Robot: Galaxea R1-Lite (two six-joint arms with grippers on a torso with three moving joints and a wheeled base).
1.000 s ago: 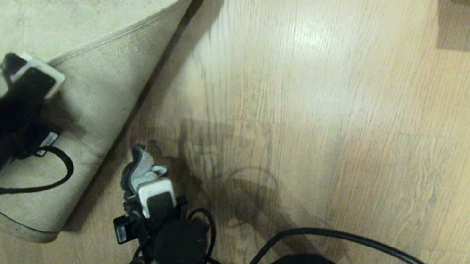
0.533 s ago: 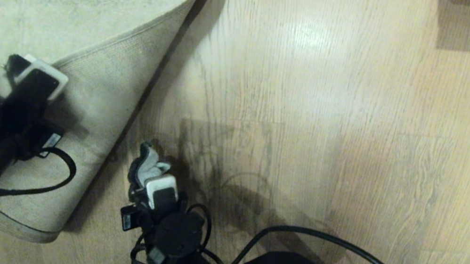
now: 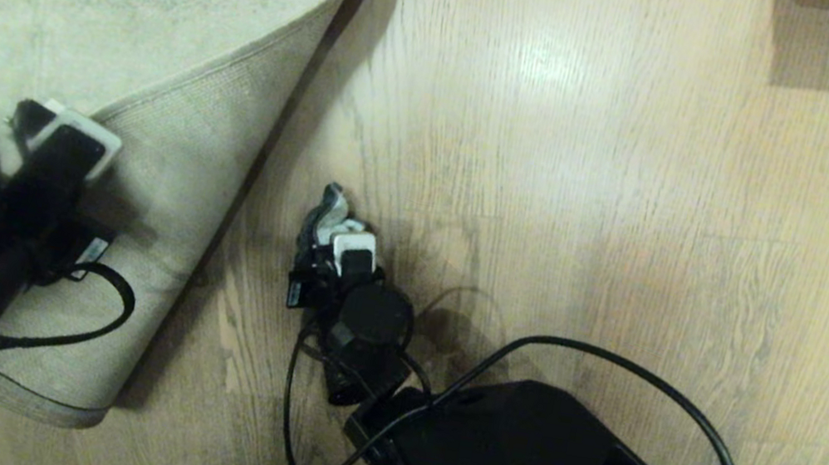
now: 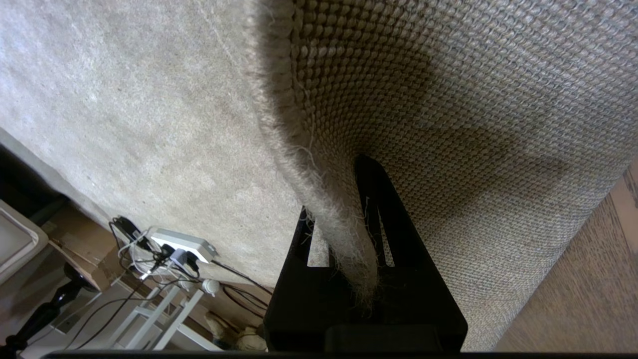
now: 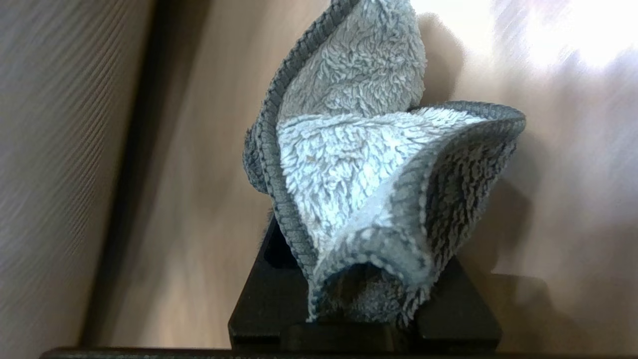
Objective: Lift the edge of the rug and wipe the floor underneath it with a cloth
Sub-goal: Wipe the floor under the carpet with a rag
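Nearest, the right pincer grips the fluffy grey-green cloth on the light wood-grain floor. The left pincer, its arm partly cut off, clamps the pale folded-back rug edge, hiding floor beneath.

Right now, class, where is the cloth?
In the head view the cloth sits just left of centre, clamped in the right end effector on the floor, a short way right of the folded-back rug edge.
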